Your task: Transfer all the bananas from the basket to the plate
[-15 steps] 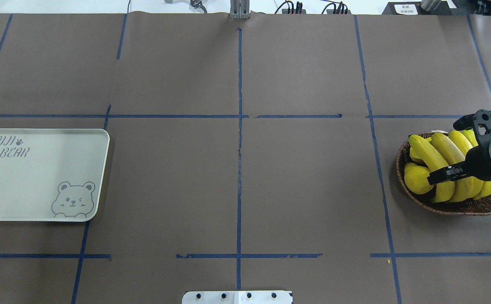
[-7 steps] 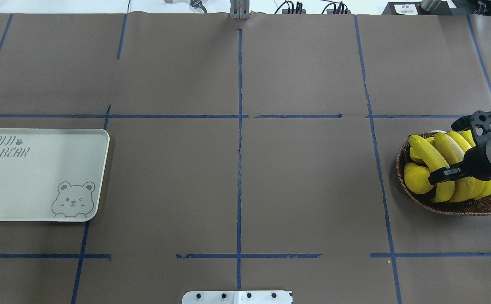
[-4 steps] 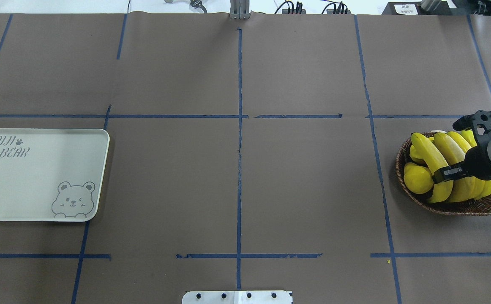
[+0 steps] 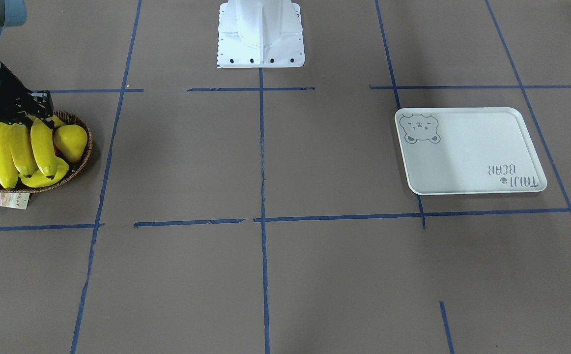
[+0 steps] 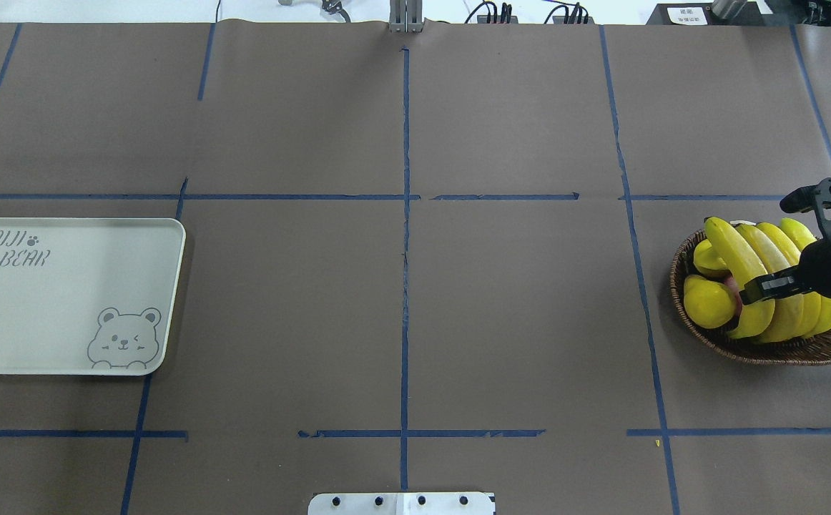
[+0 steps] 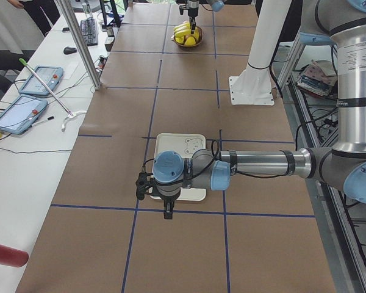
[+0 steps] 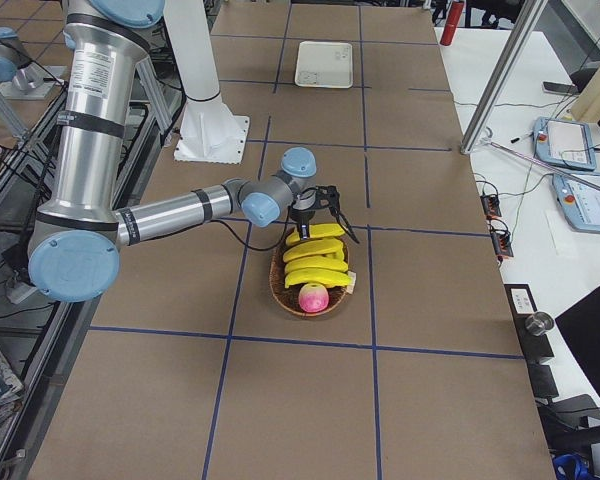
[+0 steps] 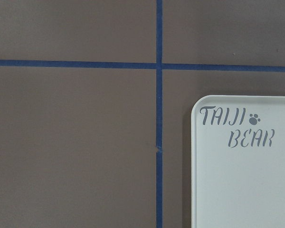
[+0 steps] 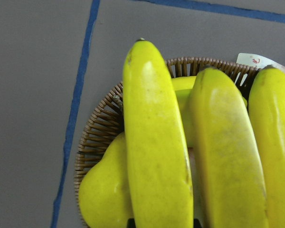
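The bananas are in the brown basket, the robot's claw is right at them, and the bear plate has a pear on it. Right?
Not quite: the overhead view shows the plate bare. The pear lies in the basket beside the bananas. The rest holds: the right gripper is right at them.
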Available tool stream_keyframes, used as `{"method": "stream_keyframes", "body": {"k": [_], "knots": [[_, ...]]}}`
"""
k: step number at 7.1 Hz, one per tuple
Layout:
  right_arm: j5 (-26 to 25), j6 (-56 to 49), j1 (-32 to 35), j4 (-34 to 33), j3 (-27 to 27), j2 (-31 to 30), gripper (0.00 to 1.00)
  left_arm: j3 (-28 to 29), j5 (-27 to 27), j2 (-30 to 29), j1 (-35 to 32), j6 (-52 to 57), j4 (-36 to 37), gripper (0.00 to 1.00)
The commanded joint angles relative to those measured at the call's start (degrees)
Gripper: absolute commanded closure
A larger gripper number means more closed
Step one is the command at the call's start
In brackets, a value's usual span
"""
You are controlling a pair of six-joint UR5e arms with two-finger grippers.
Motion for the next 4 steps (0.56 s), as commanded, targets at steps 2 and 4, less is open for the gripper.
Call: {"method": "stream_keyframes", "body": {"k": [2, 4], "knots": [[16.0, -2.4, 11.5, -0.6, 3.5, 0.0, 0.99, 0.0, 0.0, 0.1, -0.1, 0.1, 0.0, 0.00], [22.7, -2.3, 13.5, -0.6, 6.1, 1.2, 0.99, -0.3, -0.9, 1.3, -0.1, 0.4, -0.1, 0.00]]}}
